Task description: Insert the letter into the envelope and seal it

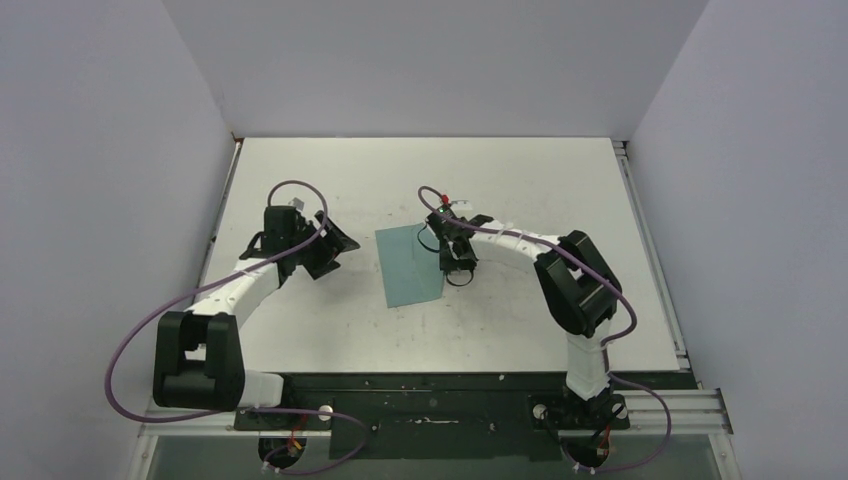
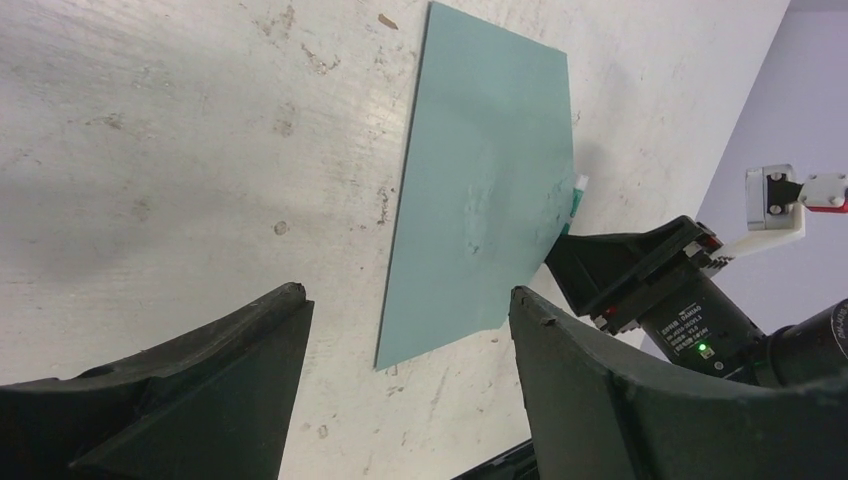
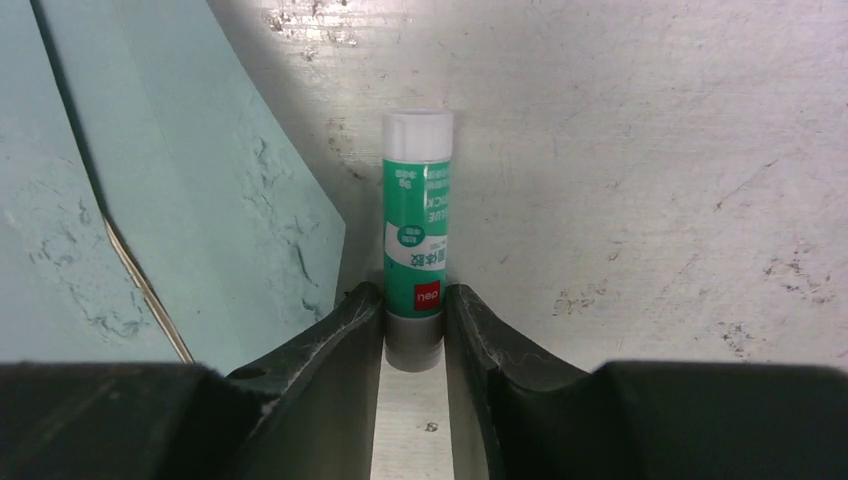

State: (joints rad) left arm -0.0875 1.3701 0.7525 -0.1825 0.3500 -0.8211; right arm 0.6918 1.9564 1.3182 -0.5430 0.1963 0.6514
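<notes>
light: bright, diffuse | shadows: soft, faint | focus: sharp, wrist-view foregrounds slightly soft

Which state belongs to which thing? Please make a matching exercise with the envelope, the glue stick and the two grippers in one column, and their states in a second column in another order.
Things:
1. envelope
2. glue stick
3. left gripper
4. right gripper

States:
A. open, with nothing held
B. teal, lying flat on the table
C. closed on a small tube, one finger on each side
D. green label and white cap, lying beside the teal paper

Right pairs: 1-B, 2-D, 3-A, 4-C
</notes>
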